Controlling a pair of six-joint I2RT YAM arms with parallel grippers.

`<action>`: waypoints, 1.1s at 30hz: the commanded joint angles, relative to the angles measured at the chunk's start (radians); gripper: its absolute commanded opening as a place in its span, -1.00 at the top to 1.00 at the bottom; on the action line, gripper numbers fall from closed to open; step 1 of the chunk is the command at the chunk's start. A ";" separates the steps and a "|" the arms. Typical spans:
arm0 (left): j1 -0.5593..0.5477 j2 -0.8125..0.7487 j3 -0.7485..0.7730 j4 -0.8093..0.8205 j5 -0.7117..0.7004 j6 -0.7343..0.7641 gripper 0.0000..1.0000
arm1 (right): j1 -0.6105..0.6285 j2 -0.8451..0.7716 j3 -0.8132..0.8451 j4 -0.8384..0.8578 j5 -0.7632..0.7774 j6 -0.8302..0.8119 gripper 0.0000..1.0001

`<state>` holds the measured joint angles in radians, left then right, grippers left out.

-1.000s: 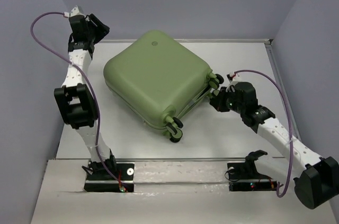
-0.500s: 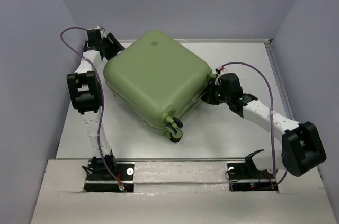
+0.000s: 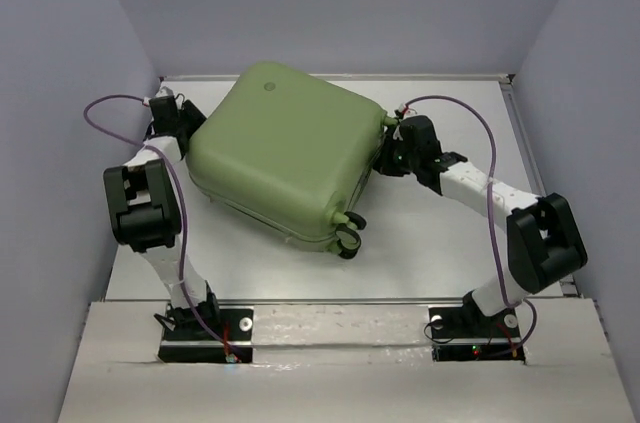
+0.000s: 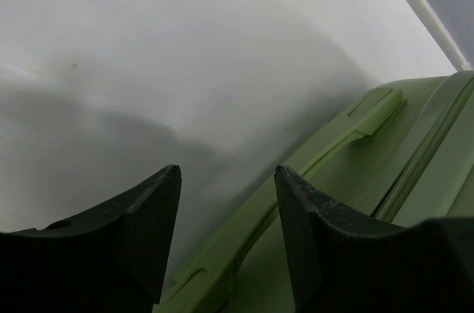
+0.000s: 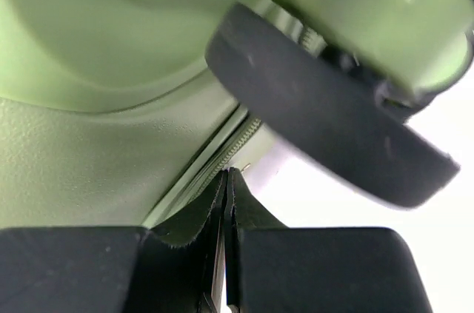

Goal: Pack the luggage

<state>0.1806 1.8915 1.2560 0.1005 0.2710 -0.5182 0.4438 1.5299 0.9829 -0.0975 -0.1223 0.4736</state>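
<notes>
The luggage is a light-green hard-shell suitcase lying flat and closed on the white table, round logo facing up, wheels toward the front right. My left gripper is open at its left edge. In the left wrist view the open gripper straddles the green side handle without touching it. My right gripper is at the suitcase's right side. In the right wrist view it is shut, its tips at the zipper line just under a black wheel.
Grey walls close the table in on the left, back and right. A raised rail runs along the right edge. Bare white tabletop lies in front of and to the right of the suitcase.
The left gripper came down from the back-left wall to the suitcase's left edge. The right gripper moved in under the right wheels. The suitcase has shifted left and turned a little.
</notes>
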 commanded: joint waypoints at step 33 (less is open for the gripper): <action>-0.472 -1.209 -0.866 -0.007 -0.056 -0.195 -0.22 | -0.088 -0.047 0.489 -0.025 -0.412 -0.152 0.13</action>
<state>-0.2752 0.6991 0.3813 -0.0887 0.1707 -0.6842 0.3229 1.7653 1.7077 -0.2981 -0.4538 0.2874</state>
